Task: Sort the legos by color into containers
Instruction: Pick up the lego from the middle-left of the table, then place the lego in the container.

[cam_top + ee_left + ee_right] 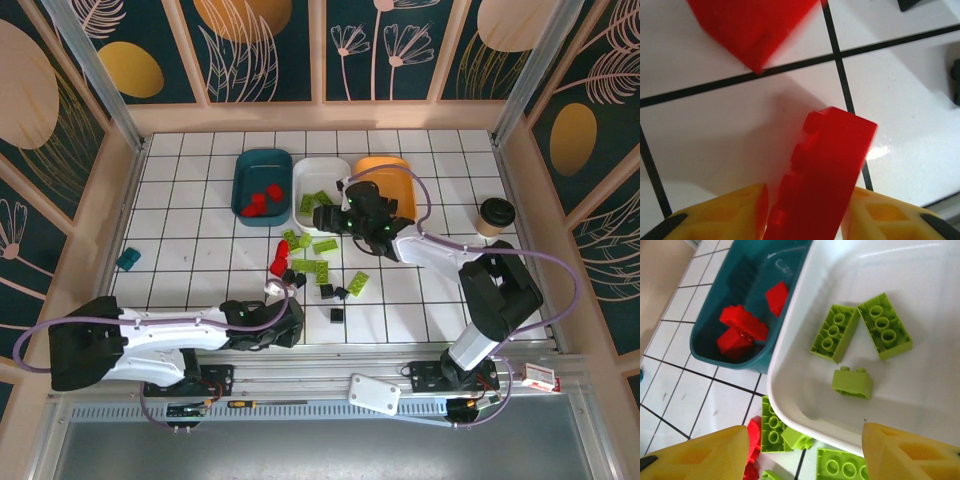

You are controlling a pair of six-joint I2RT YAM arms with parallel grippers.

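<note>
Pinching glossy, studded red brick [820, 170].

My left arm [170, 335] lies low, well short of the white tray [322, 162]. My left gripper [805, 212] has its yellow fingers [735, 212] apparently pressed against a red lego [825, 165]. My right arm [440, 255] is bent and holds my right gripper [805, 440] above that tray's near rim, jaws spread wide.
</note>
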